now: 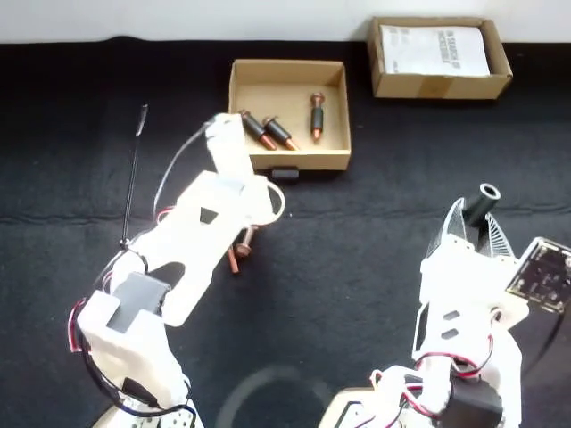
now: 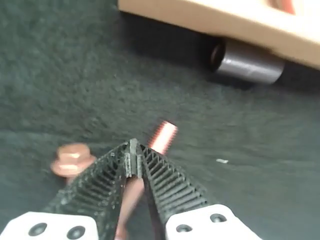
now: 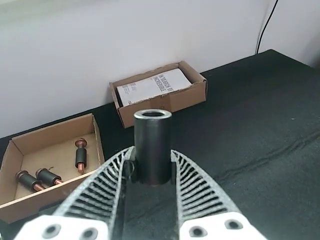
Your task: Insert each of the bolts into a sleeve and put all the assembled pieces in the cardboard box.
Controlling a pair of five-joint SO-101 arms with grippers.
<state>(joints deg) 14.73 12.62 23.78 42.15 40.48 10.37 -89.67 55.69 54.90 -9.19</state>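
Bolts (image 1: 237, 250) are seen on the tabletop in the high view. Three assembled pieces (image 1: 278, 129) are held in the cardboard box (image 1: 287, 161), and a booklet in a second box (image 1: 440, 85).

From the left wrist, one bolt (image 2: 162, 136) lies beneath the empty left gripper (image 2: 135, 150), its fingers pressed together.

From the right wrist, an upright sleeve (image 3: 152, 145) is clamped by the right gripper (image 3: 151, 152). A bolt is to be picked up next with the left gripper.

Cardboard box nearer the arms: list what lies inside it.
Three sleeved bolts lie in the cardboard box: two side by side, one apart. In the high view a white part of the left arm covers its left wall and one piece's end.
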